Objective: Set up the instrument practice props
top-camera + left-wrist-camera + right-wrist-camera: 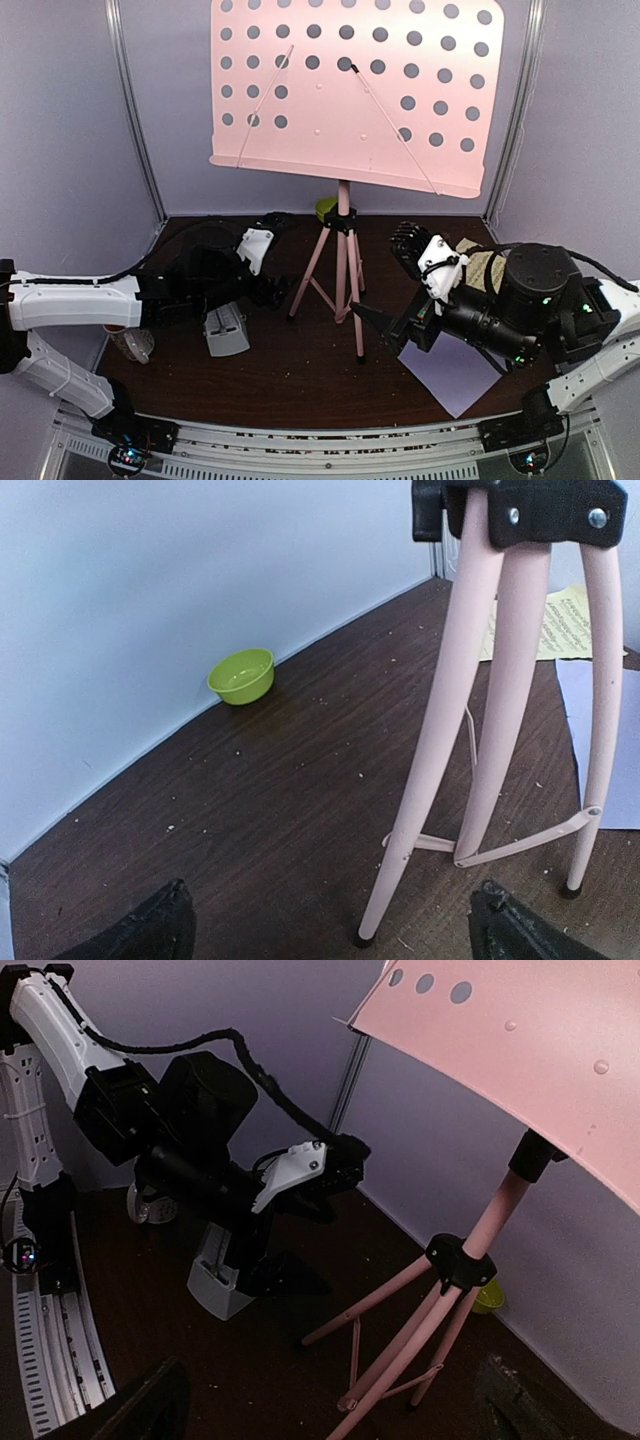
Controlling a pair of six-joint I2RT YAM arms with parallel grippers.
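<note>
1. Top external view: we see the pink music stand [345, 90] upright on its tripod at the middle of the dark worktop [300, 380]. Its perforated desk is tilted, and it stands between the two arms.
2. The small grey metronome [226, 330] stands on the worktop left of the tripod, just below the left arm's wrist.
3. The lavender page [455, 375] lies flat to the right of the tripod, partly under the right arm.
4. The pale-yellow page [555, 625] lies just behind the lavender one, toward the back right corner.
5. In the left wrist view we see the left pincer [330, 935] spread wide apart and holding nothing. Its two dark tips are low at either side, and the tripod legs are directly ahead.
6. In the right wrist view the right pincer [335, 1405] is likewise wide apart and empty, facing the tripod and the left arm.
7. A lime-green bowl [242, 675] sits by the back wall behind the stand.
8. Writing: the yellow page carries printed lines that look like music notation, too small for us to read. We make out no brand or label anywhere.
</note>
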